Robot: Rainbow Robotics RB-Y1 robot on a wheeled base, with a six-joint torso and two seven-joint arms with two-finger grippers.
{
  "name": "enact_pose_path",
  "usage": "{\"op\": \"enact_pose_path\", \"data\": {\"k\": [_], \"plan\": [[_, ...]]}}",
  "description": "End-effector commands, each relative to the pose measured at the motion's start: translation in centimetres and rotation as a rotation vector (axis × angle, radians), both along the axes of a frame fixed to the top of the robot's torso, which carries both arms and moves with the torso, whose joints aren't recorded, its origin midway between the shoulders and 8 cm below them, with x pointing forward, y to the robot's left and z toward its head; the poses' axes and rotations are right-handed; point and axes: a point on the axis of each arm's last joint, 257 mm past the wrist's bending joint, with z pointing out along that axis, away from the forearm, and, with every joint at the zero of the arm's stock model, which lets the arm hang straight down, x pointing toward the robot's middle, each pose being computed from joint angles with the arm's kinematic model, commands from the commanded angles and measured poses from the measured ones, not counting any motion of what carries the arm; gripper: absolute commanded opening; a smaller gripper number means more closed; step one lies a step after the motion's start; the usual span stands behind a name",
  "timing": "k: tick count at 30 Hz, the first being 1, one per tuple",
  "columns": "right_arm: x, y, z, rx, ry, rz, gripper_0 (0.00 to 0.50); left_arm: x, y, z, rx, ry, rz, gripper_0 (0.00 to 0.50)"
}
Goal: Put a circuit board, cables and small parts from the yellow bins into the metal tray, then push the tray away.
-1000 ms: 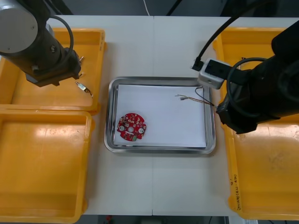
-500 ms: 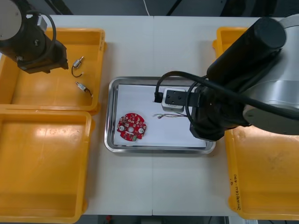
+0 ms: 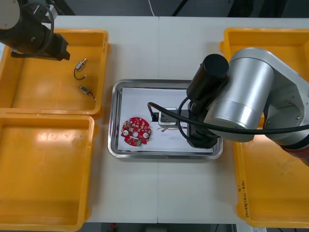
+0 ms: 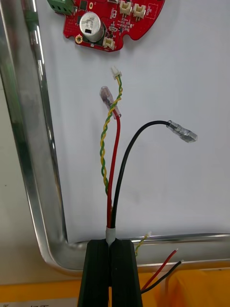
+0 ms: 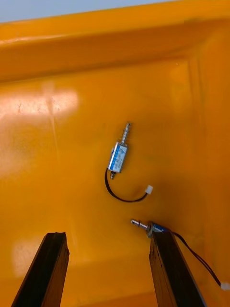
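Centre frame, my right gripper (image 4: pixel 111 242) hangs over the metal tray (image 3: pixel 114 121), fingers pinched together on a bundle of cables (image 4: pixel 113 168).

Over the yellow bin (image 3: pixel 38 92) at upper left of the front view, my left gripper (image 5: pixel 108 235) hangs with its fingers wide apart. The red circuit board (image 3: pixel 136 131) lies in the tray's lower left. The cables, red, black and a twisted yellow-green pair, run across the white liner and stop just short of it. Two small metal parts (image 5: pixel 118 157) lie on the bin floor, one beside a left fingertip.
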Motion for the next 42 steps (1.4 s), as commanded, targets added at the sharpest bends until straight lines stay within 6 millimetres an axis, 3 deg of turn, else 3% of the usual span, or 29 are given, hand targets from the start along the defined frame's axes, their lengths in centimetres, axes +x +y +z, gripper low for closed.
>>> {"op": "enact_pose_path", "data": {"k": [1, 9, 19, 29, 30, 32, 35, 37, 42], "plan": [[1.4, 1.6, -0.1, 0.012, -0.043, 0.032, 0.0, 3.0, -1.9, 2.6, 0.023, -0.093, -0.059, 0.5], [1.9, 1.2, -3.3, 0.03, -0.001, 0.009, 0.0, 6.0, -3.6, 0.6, 0.061, -0.137, -0.127, 0.5], [1.6, 0.4, -7.5, -0.016, 0.03, -0.007, 0.0, 7.0, -4.7, -1.7, 0.13, -0.164, -0.166, 0.5], [1.2, 0.5, -8.3, -0.015, 0.046, -0.01, 0.0, 7.9, -3.5, -3.6, 0.162, -0.184, -0.158, 0.5], [1.3, 0.5, -8.2, -0.013, 0.043, -0.011, 0.025, 7.9, -3.6, -3.8, 0.159, -0.185, -0.159, 0.5], [1.6, 0.7, -8.1, -0.01, 0.032, -0.006, 0.289, 7.9, -3.5, -4.1, 0.157, -0.18, -0.157, 0.5], [2.0, 1.0, -7.9, 0.003, 0.014, -0.002, 0.46, 7.9, -3.7, -4.2, 0.15, -0.178, -0.158, 0.5], [2.2, 1.2, -7.7, 0.009, 0.003, 0.001, 0.5, 7.8, -3.7, -4.3, 0.149, -0.174, -0.158, 0.5], [2.6, 1.4, -7.2, 0.017, -0.013, 0.003, 0.5, 7.6, -3.6, -5.2, 0.145, -0.165, -0.157, 0.5]]}}
